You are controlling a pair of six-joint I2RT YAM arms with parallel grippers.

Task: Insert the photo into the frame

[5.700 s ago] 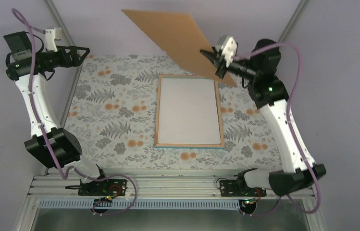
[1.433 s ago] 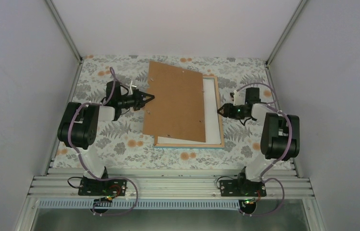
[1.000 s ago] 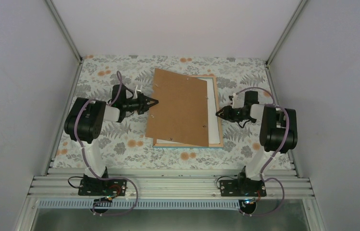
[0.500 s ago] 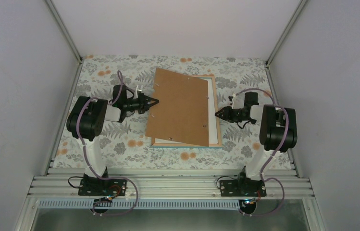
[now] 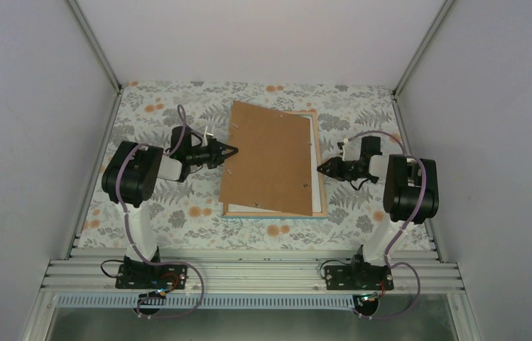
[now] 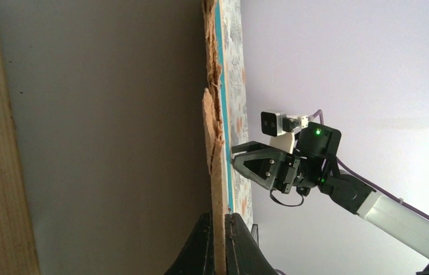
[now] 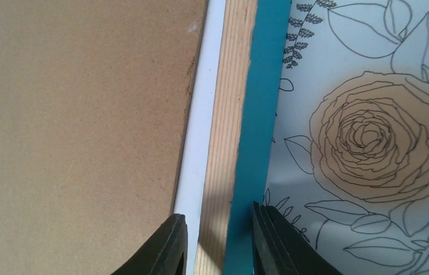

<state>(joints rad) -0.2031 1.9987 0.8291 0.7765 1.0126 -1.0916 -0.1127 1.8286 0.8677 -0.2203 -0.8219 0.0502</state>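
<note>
Pinching the skewed backing board (image 5: 270,160) at its left edge, left gripper (image 6: 217,219) is pressed together. Photo (image 7: 199,114) lies white-side-up inside frame (image 7: 226,114). Right gripper (image 7: 217,223) straddles frame's right rail; cannot tell if clamped.

You have nothing to read in any view. The plain brown backing board (image 5: 270,160) carries no lettering, the thin teal-blue and wood-coloured frame (image 7: 256,86) bears no label or brand, and the floral-patterned surface (image 5: 156,117) shows only drawn flowers and ferns.
</note>
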